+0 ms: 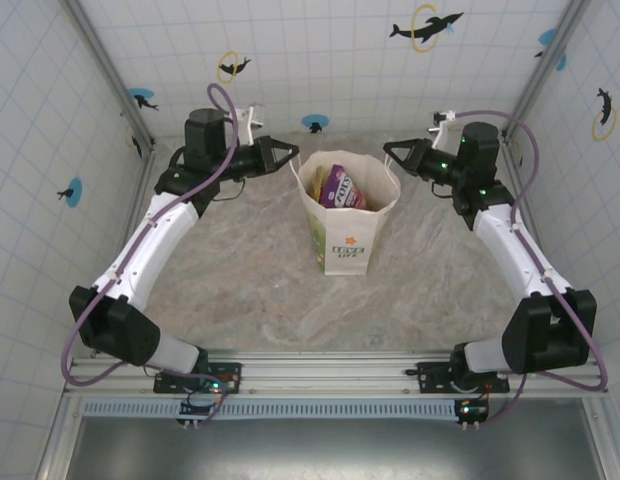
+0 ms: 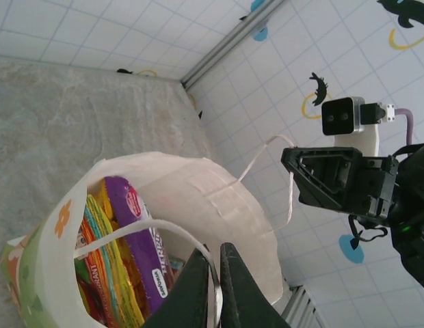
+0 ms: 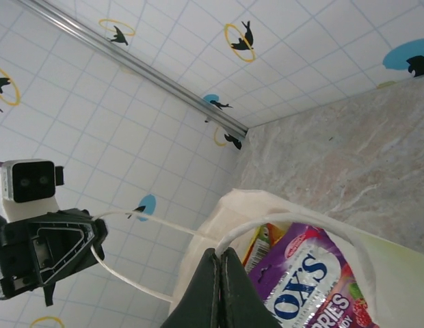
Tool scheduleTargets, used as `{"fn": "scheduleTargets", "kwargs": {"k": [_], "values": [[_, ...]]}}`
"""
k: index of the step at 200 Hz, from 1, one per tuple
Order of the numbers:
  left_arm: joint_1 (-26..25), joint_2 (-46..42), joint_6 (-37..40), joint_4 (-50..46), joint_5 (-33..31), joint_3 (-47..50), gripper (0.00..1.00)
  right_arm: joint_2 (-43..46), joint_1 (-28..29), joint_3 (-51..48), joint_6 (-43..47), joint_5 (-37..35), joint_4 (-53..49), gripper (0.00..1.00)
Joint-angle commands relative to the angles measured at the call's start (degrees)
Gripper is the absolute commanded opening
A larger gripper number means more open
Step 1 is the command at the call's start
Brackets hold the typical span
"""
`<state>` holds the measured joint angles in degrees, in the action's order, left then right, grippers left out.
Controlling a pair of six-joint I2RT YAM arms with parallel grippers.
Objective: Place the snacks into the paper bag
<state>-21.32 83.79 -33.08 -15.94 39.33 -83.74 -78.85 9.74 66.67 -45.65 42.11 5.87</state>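
1. The paper bag [image 1: 348,240] stands upright around the middle of the tabletop [image 1: 230,290], about midway between its left and right edges. Its mouth is open upward and its printed logo faces the near edge.
2. The snacks [image 1: 340,187] are inside the bag, standing on edge. A purple packet [image 3: 314,287] with white lettering is the plainest, and orange and yellow packets [image 2: 96,265] are packed against it on the side toward the bag's left wall.
3. The left jaws hang just outside the bag's left rim. They are narrow, with only a thin slit between them, and the left handle [image 2: 147,221] runs into that slit. In the right wrist view this loop is drawn out from the bag to their tips, so they grip it.
4. The right jaws hang just outside the right rim, pressed together on the right handle [image 3: 294,216], which arches from the rim to their tips.
5. The two sets of jaws face each other across the bag's mouth, well apart, above the half of the tabletop toward the far edge.
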Motion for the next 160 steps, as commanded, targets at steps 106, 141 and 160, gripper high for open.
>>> {"fn": "scheduleTargets", "kwargs": {"k": [106,141,160], "values": [[12.89,-9.79,11.26,-1.67,-24.6,3.16,0.98,8.42,-17.6,5.06,17.38,-6.9,-16.67,0.99],[13.05,-18.64,14.69,12.26,-39.3,23.62,0.98,9.82,-18.75,-4.17,22.35,-14.64,-15.35,0.98],[13.04,-22.32,18.05,19.36,-45.18,34.89,0.98,11.12,-18.65,-12.57,24.49,-17.71,-9.57,0.98]]}}
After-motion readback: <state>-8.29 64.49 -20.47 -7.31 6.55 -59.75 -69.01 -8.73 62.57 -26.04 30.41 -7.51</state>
